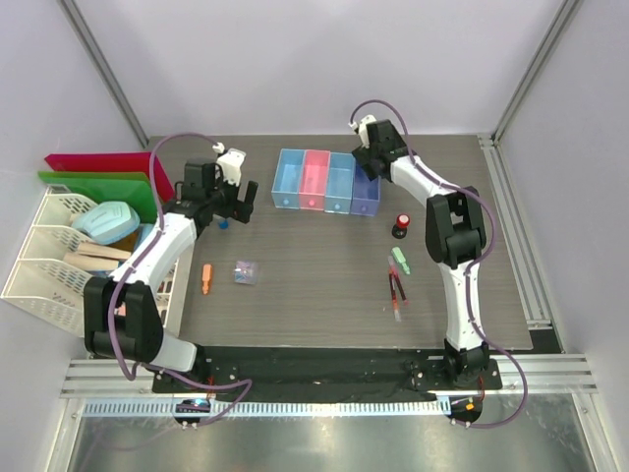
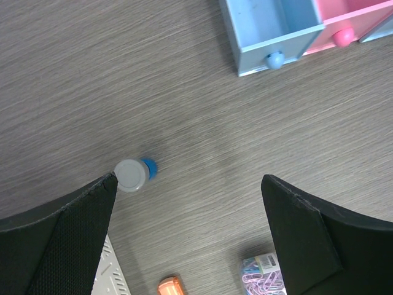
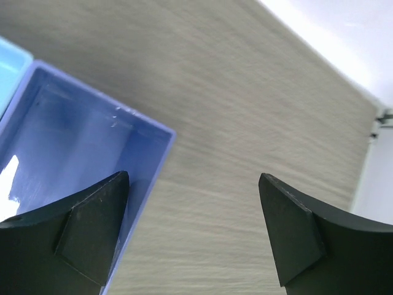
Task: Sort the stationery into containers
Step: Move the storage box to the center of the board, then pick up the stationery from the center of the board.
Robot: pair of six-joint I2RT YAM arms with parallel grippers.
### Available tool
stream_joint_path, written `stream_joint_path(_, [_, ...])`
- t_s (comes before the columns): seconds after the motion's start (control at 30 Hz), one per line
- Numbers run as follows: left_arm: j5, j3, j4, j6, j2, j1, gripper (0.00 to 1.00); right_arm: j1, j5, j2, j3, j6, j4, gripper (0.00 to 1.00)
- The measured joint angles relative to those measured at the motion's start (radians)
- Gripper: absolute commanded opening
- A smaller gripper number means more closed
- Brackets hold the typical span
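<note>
Containers (image 1: 314, 204) in row, right pincer (image 3: 193, 184) open above purple box (image 3: 61, 135)

A robot lab: a table (image 1: 314, 310) with a left arm (image 1: 162, 246) and right arm (image 1: 454, 256) bolted on, white panels (image 1: 314, 59) and metal posts (image 1: 103, 64) around it.

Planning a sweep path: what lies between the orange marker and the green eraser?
In the top view, the clear packet, near the orange marker; from there to the pens just left of the green eraser the table is bare.
</note>
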Motion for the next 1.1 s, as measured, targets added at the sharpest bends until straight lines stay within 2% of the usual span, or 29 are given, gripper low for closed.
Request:
stream_joint_path(0.2, [0.01,0.0,0.002,-0.016,0.008,0.0,1.0,-0.029,0.013,0.04,0.098,-0.064,-0.006,0.93])
stream_joint_path(0.37, [0.01,0.0,0.002,-0.017,0.013,0.0,1.0,-0.021,-0.009,0.032,0.108,-0.072,-0.019,0.96])
stream_joint_path(0.5, [0.01,0.0,0.002,-0.014,0.013,0.0,1.0,-0.005,-0.081,-0.068,0.002,-0.065,-0.085,0.97])
stream_joint_path(0.7, [-0.001,-0.003,0.001,0.013,0.012,0.0,1.0,0.005,-0.212,-0.401,-0.237,-0.048,-0.21,0.97])
stream_joint_path(0.87, [-0.023,-0.04,0.002,0.036,0.002,0.0,1.0,-0.011,-0.276,-0.647,-0.424,-0.045,-0.231,0.97])
stream_joint_path(0.97, [-0.025,-0.06,0.002,0.038,-0.011,0.0,1.0,-0.016,-0.288,-0.698,-0.522,-0.045,-0.244,0.97])
stream_joint_path(1.1, [-0.019,-0.075,0.002,0.036,-0.045,0.0,1.0,-0.018,-0.304,-0.679,-0.618,-0.045,-0.272,0.93])
